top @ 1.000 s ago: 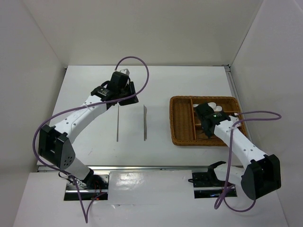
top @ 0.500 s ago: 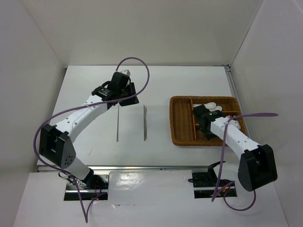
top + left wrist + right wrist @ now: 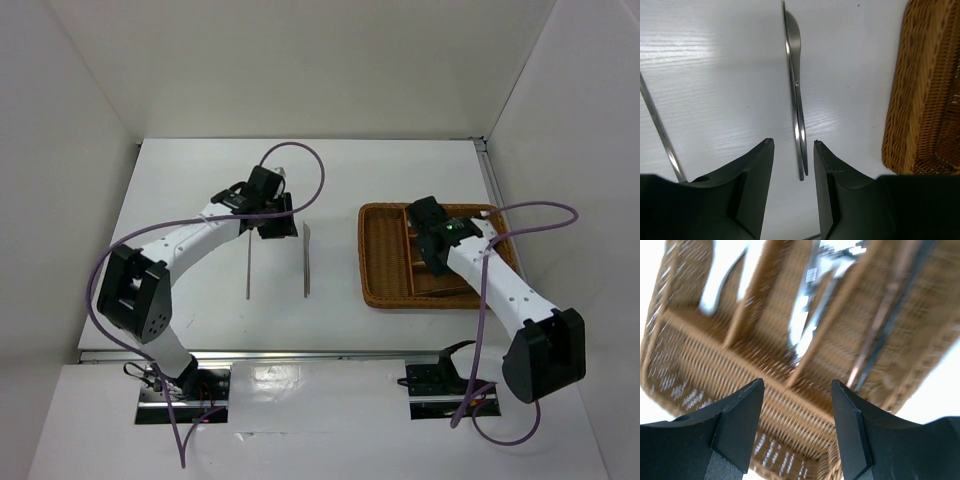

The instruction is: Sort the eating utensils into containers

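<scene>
A silver knife (image 3: 795, 90) lies on the white table, its near end between the tips of my left gripper (image 3: 793, 142), which is open with a gap on both sides. From above, the left gripper (image 3: 283, 221) sits at the far end of that knife (image 3: 306, 262). A thinner silver utensil (image 3: 247, 266) lies parallel to it on the left and shows as a thin rod (image 3: 660, 131) in the left wrist view. My right gripper (image 3: 798, 383) hangs open and empty over the wicker tray (image 3: 790, 390). Blurred silver utensils (image 3: 805, 315) and chopsticks (image 3: 875, 335) lie in its compartments.
The woven tray (image 3: 381, 260) stands right of centre, and its wall (image 3: 925, 100) shows at the right of the left wrist view. The right arm (image 3: 495, 285) reaches across it. White walls enclose the table on three sides.
The right gripper has opened and moved toward the tray's far side. The left gripper has shifted right and nearer, to the knife's far end.
</scene>
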